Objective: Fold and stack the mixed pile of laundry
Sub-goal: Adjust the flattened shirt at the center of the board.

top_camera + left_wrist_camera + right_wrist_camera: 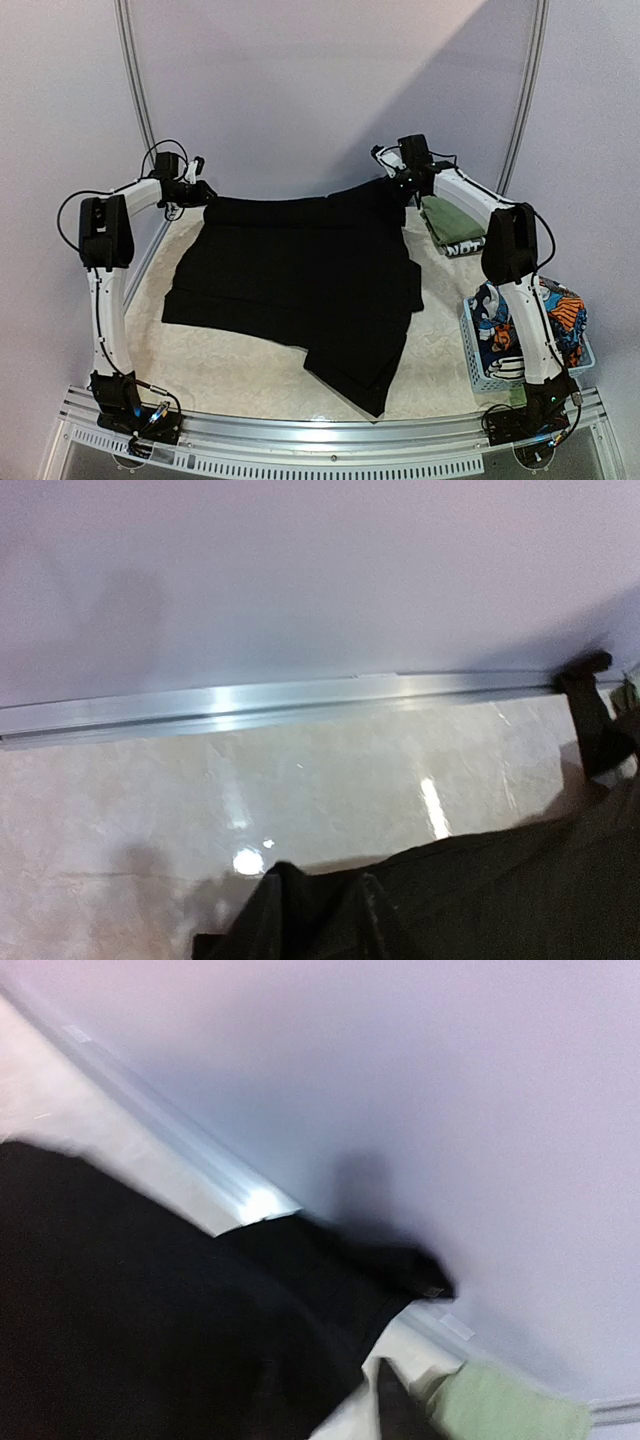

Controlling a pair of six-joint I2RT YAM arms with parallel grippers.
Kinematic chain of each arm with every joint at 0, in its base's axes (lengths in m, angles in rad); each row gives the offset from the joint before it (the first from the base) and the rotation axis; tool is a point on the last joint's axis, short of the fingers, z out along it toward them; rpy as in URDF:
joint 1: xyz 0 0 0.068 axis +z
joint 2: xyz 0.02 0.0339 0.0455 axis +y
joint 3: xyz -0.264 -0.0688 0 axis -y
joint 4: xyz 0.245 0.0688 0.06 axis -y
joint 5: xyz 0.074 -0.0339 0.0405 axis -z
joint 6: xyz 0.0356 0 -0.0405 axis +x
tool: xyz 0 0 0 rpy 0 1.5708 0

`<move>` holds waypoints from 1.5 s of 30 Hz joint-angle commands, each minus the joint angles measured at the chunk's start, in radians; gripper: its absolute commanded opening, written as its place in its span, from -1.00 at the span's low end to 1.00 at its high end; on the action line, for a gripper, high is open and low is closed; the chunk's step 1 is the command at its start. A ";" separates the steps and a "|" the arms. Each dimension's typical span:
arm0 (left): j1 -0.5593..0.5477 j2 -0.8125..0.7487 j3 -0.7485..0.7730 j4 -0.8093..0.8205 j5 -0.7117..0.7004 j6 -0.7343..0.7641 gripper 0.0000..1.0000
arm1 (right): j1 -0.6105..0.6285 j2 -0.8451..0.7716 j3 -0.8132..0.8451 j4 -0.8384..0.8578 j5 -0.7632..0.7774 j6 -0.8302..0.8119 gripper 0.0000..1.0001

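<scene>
The large plain black garment (300,275) lies partly on the table, with its far edge raised between my grippers. My left gripper (197,190) is at its far left corner. In the left wrist view the black cloth (480,890) bunches over and between my fingertips (275,885), and the jaws are opening. My right gripper (405,183) is at the far right corner. That view is blurred: one dark finger (397,1408) shows with bare table between it and the cloth (150,1300), and the other finger is hidden.
The folded olive-green cloth (450,222) lies at the back right, also in the right wrist view (510,1410). A pale blue lattice basket (480,362) at the right front holds the cartoon-print garment (495,320). The aluminium rail (250,705) and the wall are just behind both grippers.
</scene>
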 commanded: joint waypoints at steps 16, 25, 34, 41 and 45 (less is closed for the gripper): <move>-0.299 -0.693 -0.482 -0.388 -0.583 0.120 0.20 | 0.048 -0.549 -0.619 -0.009 -0.084 0.048 0.95; -0.332 -0.846 -0.685 -0.719 -0.543 0.065 0.00 | 0.226 -0.772 -1.003 -0.303 -0.456 -0.168 0.41; -0.406 -0.796 -0.772 -0.875 -0.485 -0.035 -0.01 | 0.458 -0.818 -1.133 -0.395 -0.528 -0.281 0.18; -0.436 -0.750 -0.787 -0.860 -0.586 -0.025 0.06 | 0.597 -0.777 -1.189 -0.359 -0.466 -0.310 0.32; -0.436 -0.676 -0.779 -0.838 -0.616 -0.016 0.05 | 0.626 -0.729 -1.192 -0.356 -0.456 -0.325 0.38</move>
